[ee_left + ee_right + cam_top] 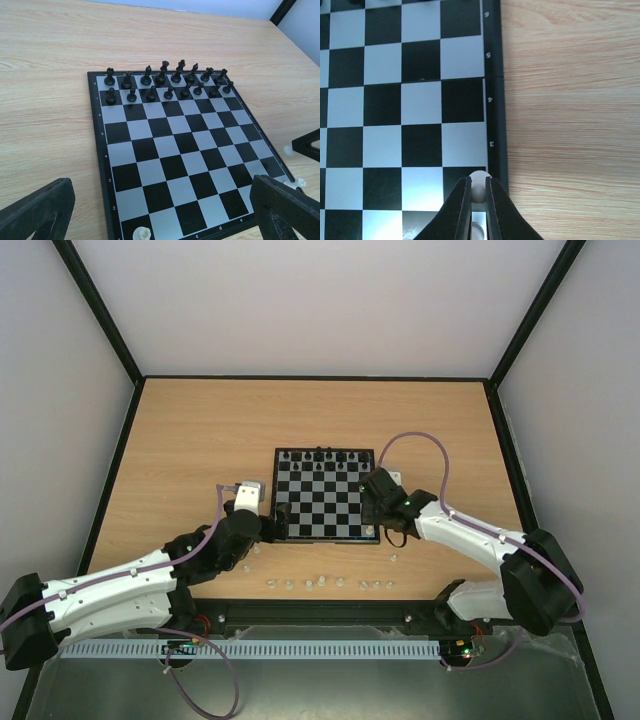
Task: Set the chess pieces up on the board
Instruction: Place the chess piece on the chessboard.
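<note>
Whitish chess piece (480, 177), probably a pawn: light, slick. My right claw (478, 186) pinches its round head; left claw (161, 210) gapes.

Lower left of the overhead view, there's the left arm (110, 595): chunky white shells, black joints between them, small dark screw dots along the casing. A pale purple cable (221, 505) runs along it, and a white boxy block (250, 494) sits near its tip. Over to the lower right, the right arm (470, 535) has the same white shells, with a big rounded black joint (540, 580) and a tiny green light (407, 505) on the black wrist. A second purple cable (412, 435) arches above it. Up close now, the left fingers (40, 212) are thick matte black wedges. The right fingers (462, 210) are black too, slim and tapering to narrow tips.
</note>
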Controlling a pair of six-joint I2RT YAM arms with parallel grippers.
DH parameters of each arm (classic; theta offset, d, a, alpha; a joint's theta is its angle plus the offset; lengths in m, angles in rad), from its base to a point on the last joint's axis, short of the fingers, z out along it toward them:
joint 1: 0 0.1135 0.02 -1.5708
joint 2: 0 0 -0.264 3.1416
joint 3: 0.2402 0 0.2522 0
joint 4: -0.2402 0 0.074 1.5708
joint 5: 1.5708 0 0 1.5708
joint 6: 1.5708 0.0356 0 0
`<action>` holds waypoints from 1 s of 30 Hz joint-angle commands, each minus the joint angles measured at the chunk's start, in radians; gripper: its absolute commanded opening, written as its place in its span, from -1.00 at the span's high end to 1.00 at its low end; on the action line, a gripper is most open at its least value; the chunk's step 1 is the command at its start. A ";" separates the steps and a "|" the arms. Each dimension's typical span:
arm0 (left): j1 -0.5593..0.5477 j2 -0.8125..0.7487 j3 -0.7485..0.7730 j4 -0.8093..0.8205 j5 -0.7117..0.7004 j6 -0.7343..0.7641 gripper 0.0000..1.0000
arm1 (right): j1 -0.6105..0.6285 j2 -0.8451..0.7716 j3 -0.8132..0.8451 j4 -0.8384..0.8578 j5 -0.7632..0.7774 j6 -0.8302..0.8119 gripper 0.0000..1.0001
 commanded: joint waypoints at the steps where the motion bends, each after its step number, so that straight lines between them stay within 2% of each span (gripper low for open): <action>1: 0.001 -0.013 -0.011 0.012 -0.003 0.004 -0.98 | -0.005 0.049 0.029 0.013 -0.065 -0.037 0.89; 13: 0.001 -0.015 -0.012 0.010 -0.007 0.003 -0.98 | -0.006 0.133 0.041 0.034 -0.125 -0.063 0.89; 30: 0.001 -0.016 -0.012 0.010 -0.007 0.003 -0.98 | -0.006 0.110 0.029 -0.005 -0.113 -0.067 0.88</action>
